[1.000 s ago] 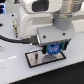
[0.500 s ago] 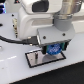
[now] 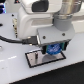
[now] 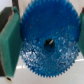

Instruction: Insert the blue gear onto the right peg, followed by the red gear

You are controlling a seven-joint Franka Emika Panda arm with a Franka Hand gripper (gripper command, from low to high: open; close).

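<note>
The gripper is clamped on the flat, round, bright-blue plastic gear, its two green pads pressed against opposite sides of the toothed rim; in the wrist view the disc fills nearly the whole picture, and its small dark central hole sits midway between the pads. The teeth run all around the visible edge, and the face of the blue gear is speckled with lighter highlights. In the exterior view the gripper hangs from the white and grey arm with the blue gear held flat between the fingers, only a strip of blue showing beneath the grey gripper body. A black cable loops out from the wrist toward the exterior view's left. Directly below the gripper lies the grey rectangular plate with a black rim, resting on the white counter; the blue gear sits close over the plate's end nearer the exterior view's right, though whether it touches the plate cannot be told. The right peg is hidden under the gripper and gear, and neither view shows the red gear. Beyond the arm, the background is blurred and mostly light.
</note>
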